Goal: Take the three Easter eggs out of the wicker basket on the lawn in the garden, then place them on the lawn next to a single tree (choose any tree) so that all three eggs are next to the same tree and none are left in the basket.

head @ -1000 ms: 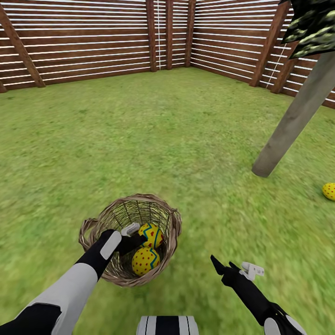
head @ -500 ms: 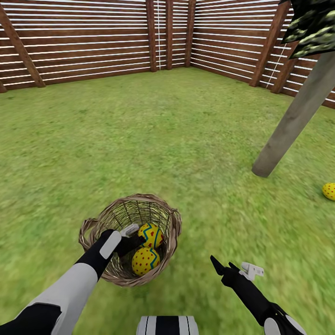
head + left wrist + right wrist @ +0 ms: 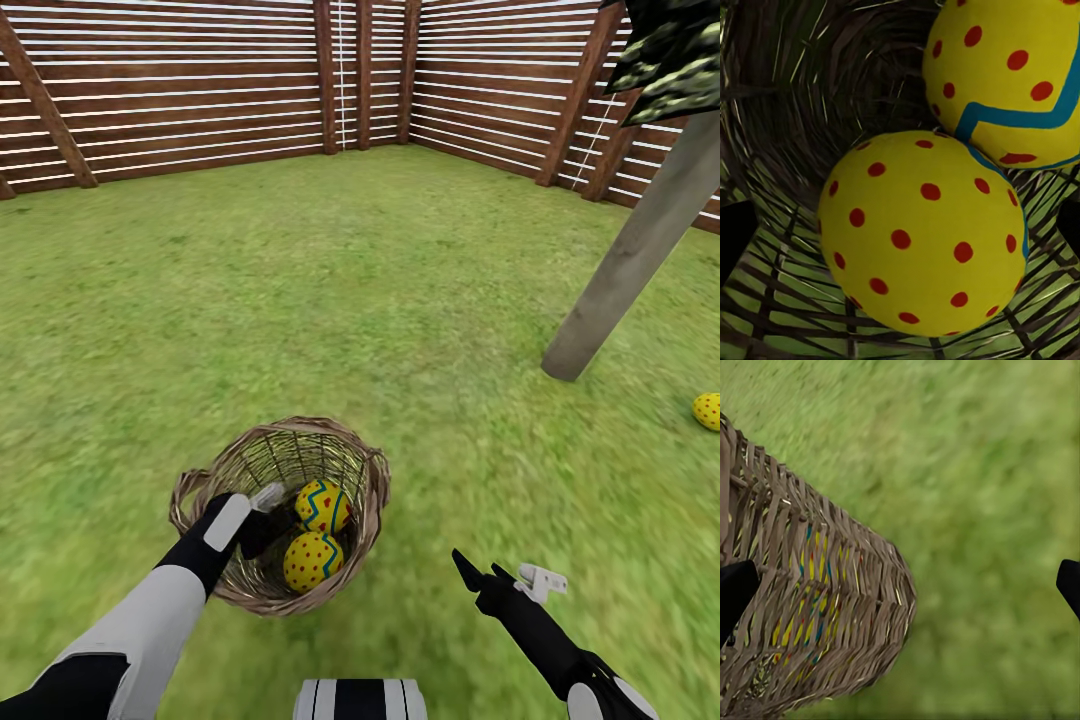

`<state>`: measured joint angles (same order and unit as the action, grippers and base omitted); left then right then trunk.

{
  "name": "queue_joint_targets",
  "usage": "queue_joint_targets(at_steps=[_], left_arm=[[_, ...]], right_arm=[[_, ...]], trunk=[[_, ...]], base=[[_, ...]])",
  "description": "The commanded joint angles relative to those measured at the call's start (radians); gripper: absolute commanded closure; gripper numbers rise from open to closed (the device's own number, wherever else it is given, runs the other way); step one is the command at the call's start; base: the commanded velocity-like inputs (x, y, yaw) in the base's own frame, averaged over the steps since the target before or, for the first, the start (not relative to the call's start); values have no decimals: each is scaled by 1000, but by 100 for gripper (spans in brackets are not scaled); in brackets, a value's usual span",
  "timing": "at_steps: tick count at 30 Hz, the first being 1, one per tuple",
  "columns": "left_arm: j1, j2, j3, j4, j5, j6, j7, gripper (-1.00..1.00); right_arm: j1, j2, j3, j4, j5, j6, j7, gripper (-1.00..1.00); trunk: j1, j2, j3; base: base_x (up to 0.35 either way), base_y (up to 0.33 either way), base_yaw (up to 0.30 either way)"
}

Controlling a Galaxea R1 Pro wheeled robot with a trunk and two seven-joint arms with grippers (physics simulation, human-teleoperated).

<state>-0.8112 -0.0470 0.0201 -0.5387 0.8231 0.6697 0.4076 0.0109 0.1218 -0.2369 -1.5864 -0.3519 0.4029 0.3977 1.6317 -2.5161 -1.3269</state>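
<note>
Fenced lawn (image 3: 360, 270): wicker basket (image 3: 352, 456) with two Easter eggs (image 3: 312, 560), left tool (image 3: 262, 520) inside, spread undeterminable; right tool (image 3: 480, 572) wide, empty; risk: egg slipping against its touching neighbour.

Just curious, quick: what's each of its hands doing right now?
Left gripper: open, inside the basket beside two eggs, holding nothing.
Right gripper: open, empty, above the grass.

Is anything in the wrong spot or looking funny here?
One Easter egg lies alone on the lawn near the tree, while two eggs sit in the wicker basket. That fits the job. Nothing looks spilled or broken.
</note>
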Motion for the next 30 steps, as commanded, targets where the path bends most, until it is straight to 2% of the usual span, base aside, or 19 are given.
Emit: queue_joint_targets(at_steps=[1,3,14,17,25,30], left_arm=[[0,0,3,-2,11,2,11,-100],[0,-1,5,-1,11,3,13,-100],[0,-1,7,-1,7,9,6,-100],[1,-1,7,-1,6,26,4,-100],[0,-1,8,-1,6,42,-3,-100],[0,-1,9,-1,7,43,-6,-100]], right_arm=[[0,1,-2,-1,-9,9,3,-100],[0,1,-2,-1,-9,9,3,-100],[0,1,-3,-1,-9,9,3,-100],[0,1,-2,-1,-9,8,3,-100],[0,0,-5,-1,-9,8,8,-100],[0,-1,-13,-1,-10,9,75,-100]], trunk=[[0,-1,-4],[1,-1,-12],[1,-1,-12],[3,-2,-24],[3,-2,-24],[3,-2,-24]], base=[[0,0,0],[0,0,0],[0,0,0],[0,0,0],[0,0,0],[0,0,0]])
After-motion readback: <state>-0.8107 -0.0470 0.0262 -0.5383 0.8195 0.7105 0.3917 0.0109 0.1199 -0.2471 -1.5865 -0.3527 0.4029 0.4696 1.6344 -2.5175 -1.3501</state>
